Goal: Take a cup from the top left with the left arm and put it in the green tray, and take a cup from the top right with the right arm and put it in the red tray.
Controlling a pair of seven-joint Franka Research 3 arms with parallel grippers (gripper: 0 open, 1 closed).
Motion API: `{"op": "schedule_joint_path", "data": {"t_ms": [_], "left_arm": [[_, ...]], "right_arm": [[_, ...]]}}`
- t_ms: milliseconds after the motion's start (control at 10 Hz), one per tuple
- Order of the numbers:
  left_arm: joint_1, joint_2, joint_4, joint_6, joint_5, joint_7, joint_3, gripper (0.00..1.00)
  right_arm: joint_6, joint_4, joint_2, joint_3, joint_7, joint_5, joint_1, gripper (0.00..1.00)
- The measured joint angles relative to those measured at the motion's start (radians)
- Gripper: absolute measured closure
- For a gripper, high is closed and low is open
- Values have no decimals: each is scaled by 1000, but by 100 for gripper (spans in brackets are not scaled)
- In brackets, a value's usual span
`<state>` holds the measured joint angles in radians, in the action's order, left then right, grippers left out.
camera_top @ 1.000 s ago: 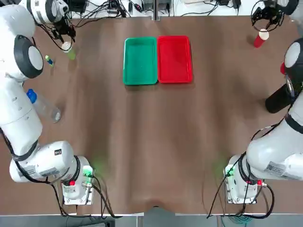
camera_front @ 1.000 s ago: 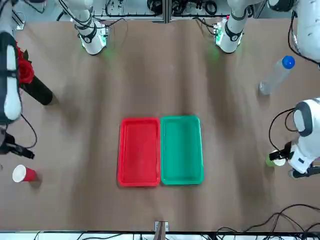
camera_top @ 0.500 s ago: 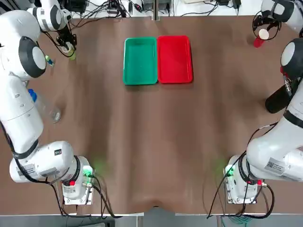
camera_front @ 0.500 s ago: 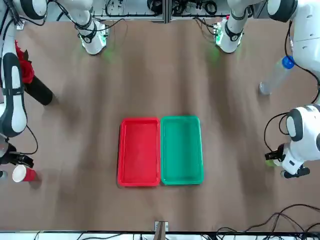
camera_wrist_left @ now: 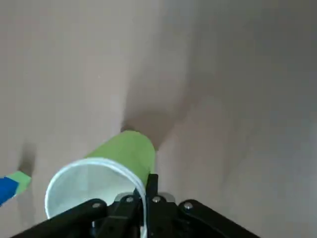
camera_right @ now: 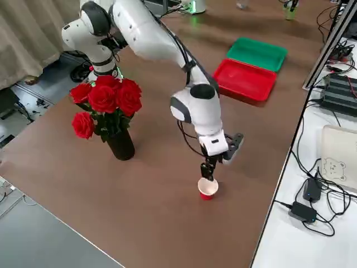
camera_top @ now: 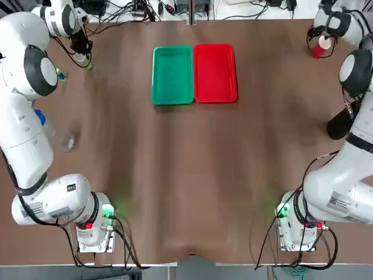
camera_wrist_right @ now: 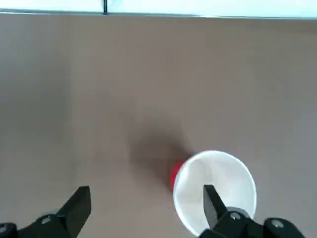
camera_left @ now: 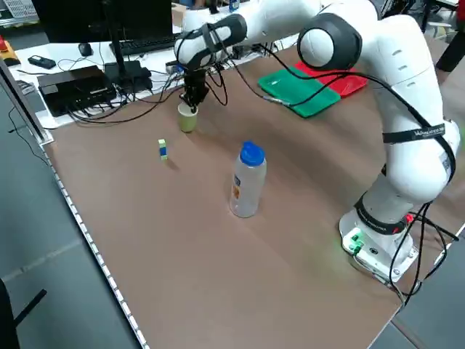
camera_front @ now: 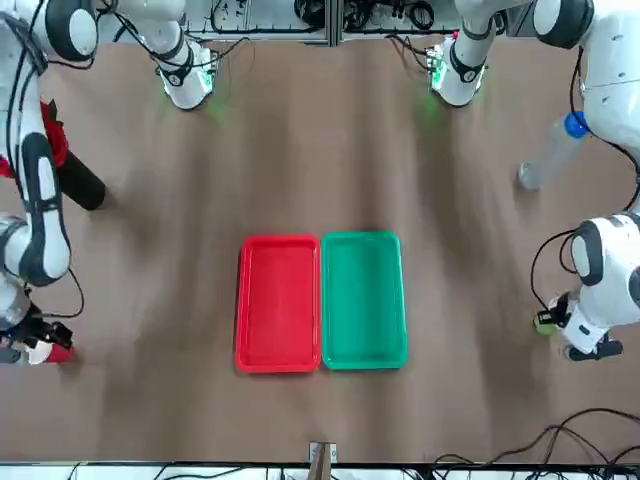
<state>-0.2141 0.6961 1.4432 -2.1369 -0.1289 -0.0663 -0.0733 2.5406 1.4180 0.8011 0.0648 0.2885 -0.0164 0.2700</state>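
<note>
- Yellow-green cup (camera_wrist_left: pixel 106 168), at the counter's far left corner, is pinched at its rim by the left pincer (camera_wrist_left: pixel 144 198); tipping is risked if lifted askew
- Red cup (camera_wrist_right: pixel 214 191) stands far right; the right pincer (camera_wrist_right: pixel 143 208) is held wide, one finger above the mouth; a knock-over is possible

I can read no text. Labels on the right arm's (camera_top: pixel 341 181) base link and the bottle (camera_left: pixel 247 182) are too small to read.

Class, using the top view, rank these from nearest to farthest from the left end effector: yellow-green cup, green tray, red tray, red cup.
1. yellow-green cup, at the left end effector, far-left corner.
2. green tray, centre-left.
3. red tray, beside it.
4. red cup, far-right corner.
</note>
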Motion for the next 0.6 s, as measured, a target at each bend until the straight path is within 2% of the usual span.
{"op": "schedule_joint_path", "data": {"t_ms": [200,300,400,500,600], "left_arm": [[6,-96,-8,128,54,-69,-34,98],[16,-142,-6,195,57,-171,-86,98],[47,-171,-2,235,57,-292,-137,98],[97,-183,1,245,58,-416,-175,98],[156,-185,1,246,58,-538,-202,98]], "right_arm": [[6,-24,31,0,15,0,0,2],[13,-26,40,0,17,0,0,4],[21,-26,51,1,20,0,1,11],[25,-27,59,2,38,1,3,30],[26,-27,64,3,66,1,8,39]]}}
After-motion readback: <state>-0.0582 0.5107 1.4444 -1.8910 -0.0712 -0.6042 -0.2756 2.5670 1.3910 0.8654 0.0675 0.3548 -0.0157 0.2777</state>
